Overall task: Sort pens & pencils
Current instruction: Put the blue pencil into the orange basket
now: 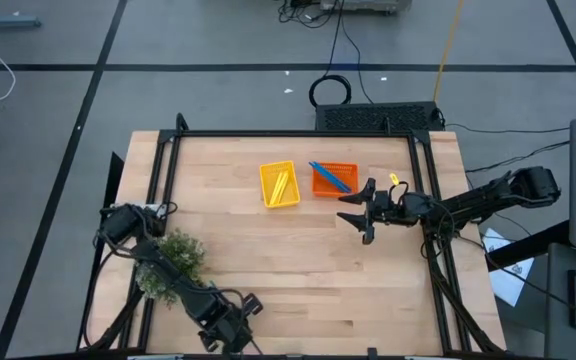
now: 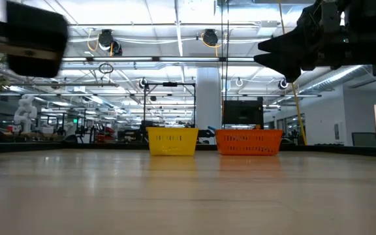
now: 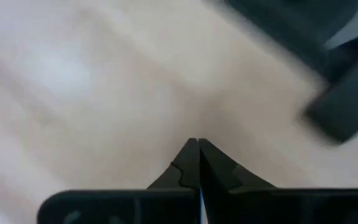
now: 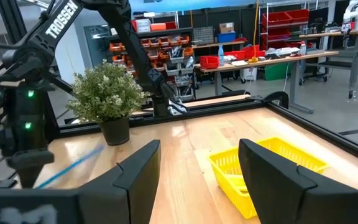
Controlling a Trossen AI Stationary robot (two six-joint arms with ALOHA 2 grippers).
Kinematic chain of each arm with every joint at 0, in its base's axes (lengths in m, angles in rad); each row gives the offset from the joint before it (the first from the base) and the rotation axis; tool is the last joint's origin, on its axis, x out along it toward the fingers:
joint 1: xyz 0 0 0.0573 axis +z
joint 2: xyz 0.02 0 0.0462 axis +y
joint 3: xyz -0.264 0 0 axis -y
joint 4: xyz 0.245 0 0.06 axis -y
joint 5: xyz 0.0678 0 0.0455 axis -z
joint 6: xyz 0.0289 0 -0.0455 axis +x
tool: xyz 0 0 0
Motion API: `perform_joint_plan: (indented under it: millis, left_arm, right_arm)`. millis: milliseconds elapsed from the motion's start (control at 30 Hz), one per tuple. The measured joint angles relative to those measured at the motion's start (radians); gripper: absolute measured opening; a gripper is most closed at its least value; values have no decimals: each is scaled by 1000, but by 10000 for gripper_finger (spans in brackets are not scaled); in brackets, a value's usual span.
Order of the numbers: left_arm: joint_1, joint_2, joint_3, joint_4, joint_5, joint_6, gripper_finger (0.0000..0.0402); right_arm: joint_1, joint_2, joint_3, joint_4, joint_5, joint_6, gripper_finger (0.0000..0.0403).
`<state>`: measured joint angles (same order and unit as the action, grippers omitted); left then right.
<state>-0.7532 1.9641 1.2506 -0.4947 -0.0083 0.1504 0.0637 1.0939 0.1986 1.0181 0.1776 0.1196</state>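
1. Pale wood surface point(image 1: 298, 260) carries two small trays side by side near its far middle: a yellow tray point(image 1: 279, 184) and an orange tray point(image 1: 333, 179), just apart from each other.
2. You see the pencils point(image 1: 281, 184) lying inside the yellow tray, and the pens point(image 1: 330, 177) lying slantwise inside the orange tray.
3. Your left gripper point(image 1: 230, 330) sits at the near edge of the surface, left of centre, well apart from both trays. Its wrist view shows the fingers point(image 3: 188, 163) pressed together to a point above bare wood. A thin pale-blue sliver shows in the seam between them at the picture's lower edge; you cannot tell from it whether a pen is pinched there.
4. Your right gripper point(image 1: 366, 210) hangs above the surface just right of the orange tray, raised clear of the wood in the low view point(image 2: 286, 52). Its fingers point(image 4: 138, 171) stand wide apart with nothing between them; past them lies the yellow tray point(image 4: 260, 168).
5. A small potted plant point(image 1: 173, 258) stands on the surface's left side, near the left arm.
6. A blurred blue streak shows beside the left arm in the right wrist view; you cannot tell what it is.
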Motion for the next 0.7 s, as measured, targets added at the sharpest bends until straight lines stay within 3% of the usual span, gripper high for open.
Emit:
perform_joint_plan:
  millis: [200, 400, 700]
  left_arm:
    - [71, -59, -3, 11, -82, 140, 1]
    - [161, -94, -1, 33, -102, 236, 1]
    - [216, -99, 0, 29, -35, -19, 16]
  right_arm:
    - [0, 0, 0, -1, 0, 0, 206]
    - [0, 0, 0, -5, 0, 0, 206]
    - [0, 0, 0, -6, 0, 0, 206]
